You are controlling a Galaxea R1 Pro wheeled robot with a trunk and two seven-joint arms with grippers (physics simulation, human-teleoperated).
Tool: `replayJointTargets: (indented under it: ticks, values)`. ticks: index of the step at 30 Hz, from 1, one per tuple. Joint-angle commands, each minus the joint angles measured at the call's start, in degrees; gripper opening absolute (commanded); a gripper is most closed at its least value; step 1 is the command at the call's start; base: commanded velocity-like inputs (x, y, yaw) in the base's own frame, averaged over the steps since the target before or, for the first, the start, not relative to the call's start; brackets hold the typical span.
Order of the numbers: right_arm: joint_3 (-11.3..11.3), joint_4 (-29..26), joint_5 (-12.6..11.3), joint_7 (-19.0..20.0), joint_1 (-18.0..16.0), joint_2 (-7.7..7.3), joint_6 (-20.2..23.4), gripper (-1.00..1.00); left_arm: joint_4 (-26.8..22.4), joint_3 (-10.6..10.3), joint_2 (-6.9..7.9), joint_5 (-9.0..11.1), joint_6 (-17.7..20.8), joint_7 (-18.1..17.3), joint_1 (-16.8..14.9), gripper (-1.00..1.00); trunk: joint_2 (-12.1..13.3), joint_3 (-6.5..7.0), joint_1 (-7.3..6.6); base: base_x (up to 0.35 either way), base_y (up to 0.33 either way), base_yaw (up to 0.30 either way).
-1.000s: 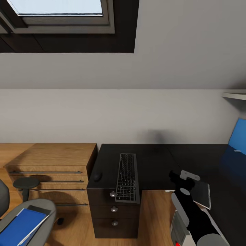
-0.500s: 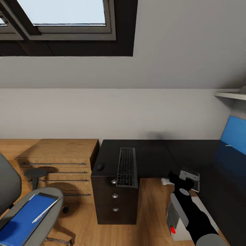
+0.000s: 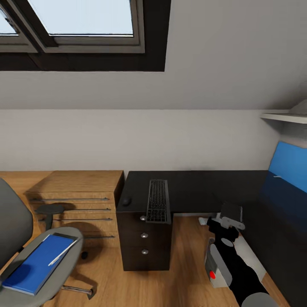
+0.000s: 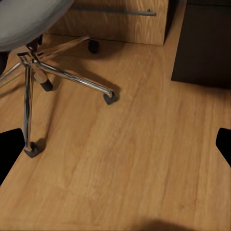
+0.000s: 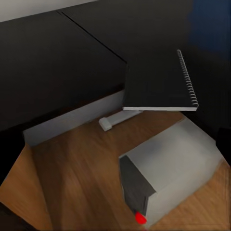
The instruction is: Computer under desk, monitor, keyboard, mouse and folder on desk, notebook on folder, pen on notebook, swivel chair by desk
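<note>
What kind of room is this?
Probably an attic room used as a home office. A skylight sits in the sloped wall, a black desk holds a keyboard, and a swivel chair stands on the wooden floor.

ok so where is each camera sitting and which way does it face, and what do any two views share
Head view: high on the robot, facing forward and down at the desk, the keyboard and the swivel chair; the right arm reaches in, its right gripper open and empty near the notebook.
Left wrist view: on the left arm, facing down at the floor and the chair's chrome base; dark fingertips at the edges.
Right wrist view: on the right arm, facing the notebook above the computer.
Shared: head and right wrist views both show notebook and computer.
</note>
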Motion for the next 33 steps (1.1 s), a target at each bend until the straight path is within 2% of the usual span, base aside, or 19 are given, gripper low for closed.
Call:
replayJointTargets:
  ticks: [1,6,10,12,16,17,18,21,25,30,32,33]
  values:
    - [0.3,0.0,-0.3,-0.4,-0.1,-0.04,0.3,1.00,0.0,-0.1,0.03,0.3,-0.1,0.3,0.0,1.00,-0.5,-0.25,0.23,-0.001,0.000,-0.199]
    - [0.3,0.2,-2.9,0.1,-0.1,0.44,-0.1,1.00,-0.3,2.2,0.26,0.9,0.1,0.2,0.0,1.00,-2.5,-1.15,1.33,0.000,0.000,-0.122]
    - [0.4,0.3,-6.6,1.8,-0.1,1.52,-1.3,1.00,-1.3,3.0,0.40,2.3,1.8,0.1,0.0,1.00,-4.1,-1.87,2.20,0.000,0.000,-0.041]
    - [0.4,0.3,-7.7,2.8,-0.1,2.04,-2.4,1.00,-1.9,3.1,0.44,3.0,3.3,0.0,0.0,1.00,-4.9,-2.23,2.64,0.000,0.000,-0.018]
    - [-0.1,0.3,-10.0,4.2,-0.1,3.11,-6.0,1.00,-4.0,3.4,0.50,5.1,9.9,-0.2,0.0,1.00,-6.5,-2.95,3.52,0.000,0.000,-0.007]
    - [-1.5,0.3,-14.4,4.5,-0.1,3.39,-7.6,1.00,-4.8,3.4,0.52,5.7,13.3,-0.2,0.0,1.00,-6.9,-3.13,3.74,0.000,0.000,-0.001]
    - [-2.0,0.3,-16.7,4.7,-0.1,3.40,-7.9,1.00,-4.9,3.4,0.52,5.9,13.9,-0.2,0.0,1.00,-7.3,-3.31,3.96,0.000,0.000,0.000]
    - [-2.5,0.3,-20.7,4.8,-0.2,3.42,-8.3,1.00,-5.5,3.4,0.52,6.0,14.5,-0.2,0.0,1.00,-8.5,-3.85,4.62,0.000,0.000,0.000]
    - [-2.7,0.4,-22.7,4.8,-0.2,3.40,-8.4,1.00,-8.2,3.5,0.52,6.0,14.8,-0.3,0.0,1.00,-10.1,-4.56,5.50,0.000,0.000,0.000]
    - [-2.9,0.4,-23.7,4.9,-0.2,3.36,-8.6,1.00,-17.1,3.4,0.40,5.9,15.8,-0.1,0.0,1.00,-12.1,-5.46,6.60,0.000,0.000,0.000]
    - [-2.9,0.4,-23.8,4.9,-0.2,3.39,-8.8,1.00,-22.4,3.4,0.33,5.8,17.7,0.2,0.0,1.00,-12.9,-5.82,7.04,0.000,0.000,0.000]
    - [-2.9,0.3,-23.9,4.9,-0.2,3.41,-9.1,1.00,-26.0,3.3,0.29,5.8,20.3,0.6,0.0,1.00,-13.3,-6.00,7.26,0.000,0.000,0.000]
